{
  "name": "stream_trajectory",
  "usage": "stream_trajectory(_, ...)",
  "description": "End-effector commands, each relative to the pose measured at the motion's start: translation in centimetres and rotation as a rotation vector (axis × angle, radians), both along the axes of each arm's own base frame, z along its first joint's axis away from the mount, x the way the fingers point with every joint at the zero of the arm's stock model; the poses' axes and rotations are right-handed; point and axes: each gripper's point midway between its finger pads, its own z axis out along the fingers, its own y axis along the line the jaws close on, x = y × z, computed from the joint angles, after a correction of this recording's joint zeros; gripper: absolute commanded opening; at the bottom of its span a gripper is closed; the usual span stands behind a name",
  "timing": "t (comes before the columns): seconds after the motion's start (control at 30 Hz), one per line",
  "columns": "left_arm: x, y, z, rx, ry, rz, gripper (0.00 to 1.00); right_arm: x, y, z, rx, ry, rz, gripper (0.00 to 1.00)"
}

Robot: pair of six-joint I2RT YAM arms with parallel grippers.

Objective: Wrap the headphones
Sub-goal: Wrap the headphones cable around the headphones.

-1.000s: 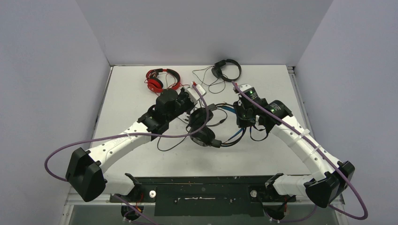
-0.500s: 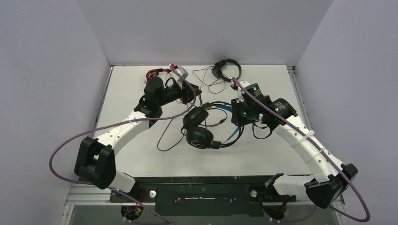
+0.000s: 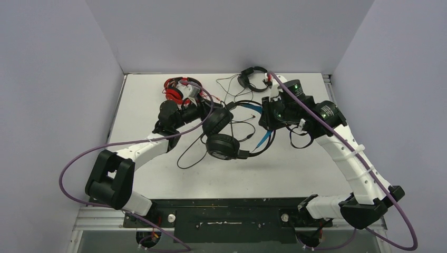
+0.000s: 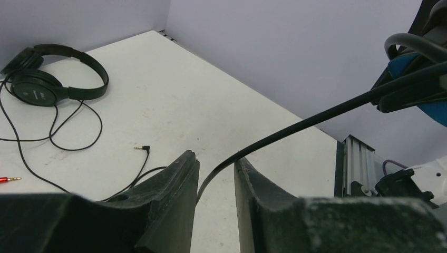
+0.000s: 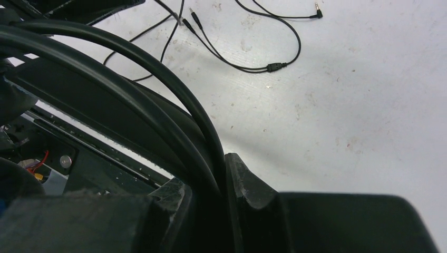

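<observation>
The black over-ear headphones with a bright blue headband are found over the middle of the white table top, with the ear cups to the left and the band stretched rightward. The band is pinched by the right gripper, whose jaws are pressed together on it. A thin black cord running from these headphones is passed between the jaws of the left gripper. These jaws are spread wider than the cord, so it is not clamped. Whether the cups touch the surface cannot be told.

The red over-ear headphones are set near the far-left corner, just beyond the left gripper. The all-black over-ear headphones are set at the far edge, with their cord trailed toward the middle. Bare surface is left along the near half and the right side. The table is closed in by pale grey walls at its left, far and right edges.
</observation>
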Motion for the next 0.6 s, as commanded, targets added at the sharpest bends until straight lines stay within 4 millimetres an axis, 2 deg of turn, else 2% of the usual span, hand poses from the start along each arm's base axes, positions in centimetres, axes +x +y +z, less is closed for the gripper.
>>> stream_trajectory(0.0,-0.2,0.4,2.2,-0.126,-0.049,0.015,0.30,1.8,0.8,4.3,0.102,-0.076,-0.050,0.00)
stream_trajectory(0.13,-0.2,0.7,1.9,-0.157,-0.025,0.030,0.39,2.6,0.4,5.9,0.143,-0.075,-0.085,0.00)
stream_trajectory(0.23,-0.7,1.5,2.0,-0.202,-0.039,0.053,0.59,3.3,0.3,6.8,0.155,-0.080,-0.101,0.00)
stream_trajectory(0.33,-1.1,2.6,2.3,-0.246,-0.040,0.072,0.69,4.0,0.0,7.3,0.168,-0.083,-0.117,0.00)
stream_trajectory(0.43,-1.7,2.9,2.0,-0.259,-0.045,0.070,0.75,4.3,0.2,7.5,0.187,-0.075,-0.112,0.00)
stream_trajectory(0.57,-2.0,3.2,0.8,-0.232,-0.054,0.083,0.76,4.5,0.5,8.1,0.215,-0.071,-0.114,0.00)
